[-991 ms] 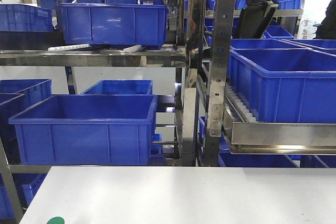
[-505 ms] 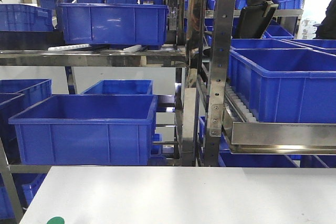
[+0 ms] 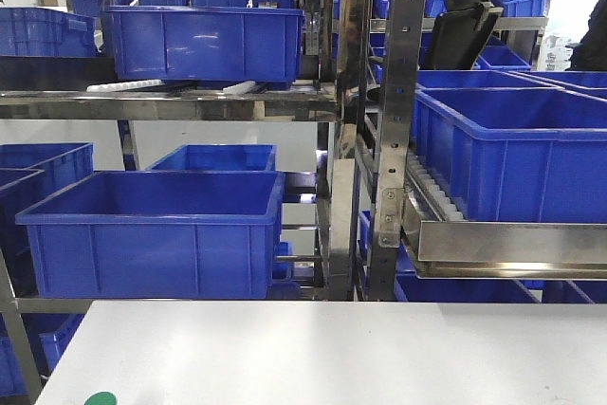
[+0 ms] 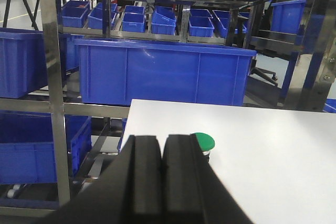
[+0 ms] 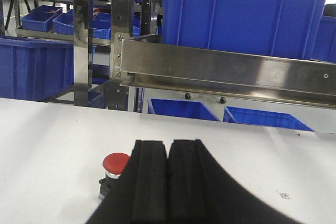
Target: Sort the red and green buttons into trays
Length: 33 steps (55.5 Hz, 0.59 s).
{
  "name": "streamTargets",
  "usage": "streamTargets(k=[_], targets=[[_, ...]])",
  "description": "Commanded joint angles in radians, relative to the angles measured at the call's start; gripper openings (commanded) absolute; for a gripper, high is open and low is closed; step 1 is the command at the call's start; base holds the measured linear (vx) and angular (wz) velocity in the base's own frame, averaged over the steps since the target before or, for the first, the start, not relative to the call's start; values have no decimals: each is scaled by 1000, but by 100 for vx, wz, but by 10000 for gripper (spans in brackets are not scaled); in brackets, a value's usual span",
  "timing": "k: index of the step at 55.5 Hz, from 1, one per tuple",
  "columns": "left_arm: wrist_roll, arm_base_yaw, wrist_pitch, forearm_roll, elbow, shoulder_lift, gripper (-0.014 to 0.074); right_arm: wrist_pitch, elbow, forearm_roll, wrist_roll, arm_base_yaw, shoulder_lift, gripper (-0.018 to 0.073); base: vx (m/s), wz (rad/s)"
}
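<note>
1. Opening the sort, by the look of it: hovering both arms low over the white table (image 3: pixel 332 348), carrying nothing.
2. Showing the left pincer (image 4: pixel 161 141) with its two black pads pressed flat together, nothing between them.
3. Showing the right pincer (image 5: pixel 168 145) squeezed together in the same way and equally empty.
4. Finding the green button (image 4: pixel 203 141) upright near the table's left edge on the robot's side. Sitting just beyond the left pincer's tips and a little to their right, with its base partly hidden behind them. Peeking in at the bottom edge of the front view too.
5. Finding the red button (image 5: pixel 115 163) upright on its dark base, just left of the right pincer. Hiding part of that base behind the pad, and not touching it as far as can be judged.
6. Seeing no trays in any view, only blue bins (image 3: pixel 156 230) on a steel rack (image 3: pixel 389 139) behind the table, none of them a target.
7. Judging the step in hand as lining up for the first pick, and counting neither button as sorted yet.
8. Calling next for spreading the pads, shifting sideways to centre on a cap, then lowering to straddle the base and closing gently. Needing after that to find the tray of matching colour, with no telling from here where it lies.
</note>
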<state>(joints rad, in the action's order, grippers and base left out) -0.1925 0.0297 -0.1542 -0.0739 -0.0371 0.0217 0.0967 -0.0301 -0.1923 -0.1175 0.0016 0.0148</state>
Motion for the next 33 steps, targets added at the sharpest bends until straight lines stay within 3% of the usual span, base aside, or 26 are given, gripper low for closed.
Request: streamTargets(k=[1,6,11,17,24,29,33], targets=[[-1,8,95,0,5,6,-6,-141,-5,-7,3,-3,6,0,0,0],[0,8,140,-10,13,6,-6,-255,-1,-2,0,-3,6,0,0,0],[-5,8,274,-17,13,6,-6,-363,25,-1,0,-3,6,0,0,0],[-40,8,438,6,41,3,-6,-338,148,0,0,-3,-7,0,0,0],[-53,8,333,42,208,-62,-6,-228,375,0,0,-3,-127,0,0,0],[-29,8,223,15,355,-199,-6,-225,508,0,0,-3,-298,0,0,-1],[-14,8,205,-11,451,-318,-6,-241,599,0,0,-3,-428,0,0,0]])
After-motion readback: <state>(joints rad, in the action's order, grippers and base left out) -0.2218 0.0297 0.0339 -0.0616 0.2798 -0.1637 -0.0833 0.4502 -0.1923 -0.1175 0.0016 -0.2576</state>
